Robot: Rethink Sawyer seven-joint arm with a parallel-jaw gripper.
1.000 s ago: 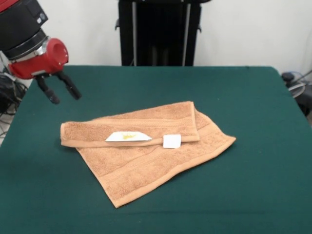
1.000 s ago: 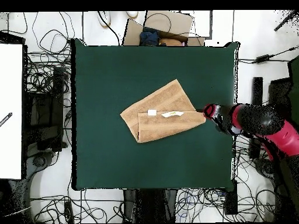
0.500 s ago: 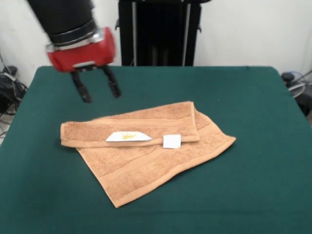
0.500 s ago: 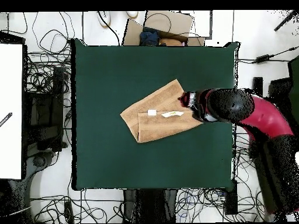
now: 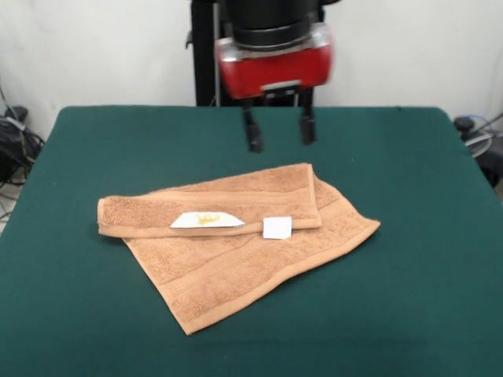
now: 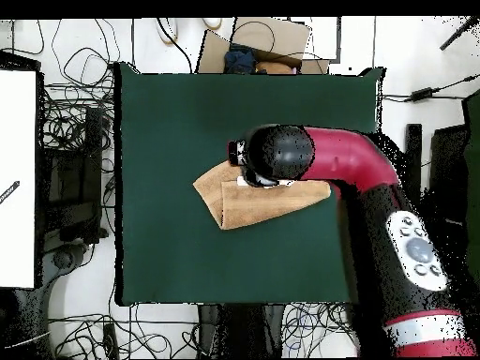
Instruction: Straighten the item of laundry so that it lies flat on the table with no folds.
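Hovering above the far edge of the orange-tan terry towel, my red and black tool hangs released, fingers spread and empty. I see the towel mid-way across the dark green felt counter, its upper part folded over, two white tags showing.

Glossy red wrist housing capped by a black cylinder, with two slim black fingers forming the hand beneath it. From overhead, a thick crimson arm ending in a rounded black dome, plus a pale grey panel of round buttons farther down and a white band near the base.
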